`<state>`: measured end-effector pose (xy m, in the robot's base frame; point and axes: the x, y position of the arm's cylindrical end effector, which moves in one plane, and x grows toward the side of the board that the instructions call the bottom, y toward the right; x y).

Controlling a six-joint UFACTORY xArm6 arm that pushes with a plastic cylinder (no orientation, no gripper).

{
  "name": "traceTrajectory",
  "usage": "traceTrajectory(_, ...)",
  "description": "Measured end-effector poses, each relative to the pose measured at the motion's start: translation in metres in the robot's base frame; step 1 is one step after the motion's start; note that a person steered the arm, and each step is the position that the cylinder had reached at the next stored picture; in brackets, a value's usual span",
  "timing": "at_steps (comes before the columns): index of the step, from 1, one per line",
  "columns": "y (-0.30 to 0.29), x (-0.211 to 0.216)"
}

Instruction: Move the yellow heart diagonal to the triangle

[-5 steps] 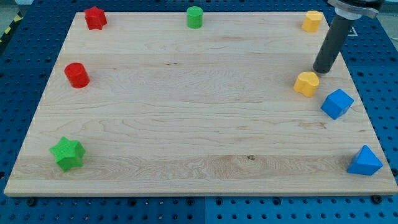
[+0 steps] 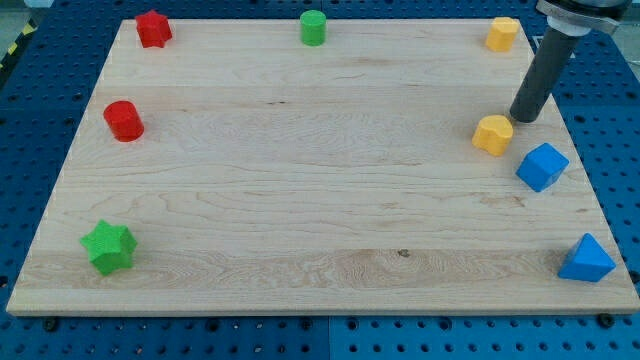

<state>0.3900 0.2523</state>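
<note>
A yellow heart-like block (image 2: 492,134) lies near the board's right edge, at mid height. The blue triangle (image 2: 586,259) sits at the board's bottom right corner. My tip (image 2: 522,118) stands just up and to the right of the yellow heart, close to it; I cannot tell whether they touch. A blue cube (image 2: 541,166) lies just below and right of the yellow heart.
A second yellow block (image 2: 501,34) sits at the top right. A green cylinder (image 2: 313,27) is at top centre, a red star-like block (image 2: 153,28) at top left, a red cylinder (image 2: 124,120) at left, a green star (image 2: 109,247) at bottom left.
My tip has shifted slightly to the right and a touch down. The blocks have not moved.
</note>
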Motion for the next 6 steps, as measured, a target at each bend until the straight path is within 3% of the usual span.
traceTrajectory(2, 0.056, 0.026)
traceTrajectory(3, 0.056, 0.026)
traceTrajectory(4, 0.054, 0.026)
traceTrajectory(6, -0.012, 0.026)
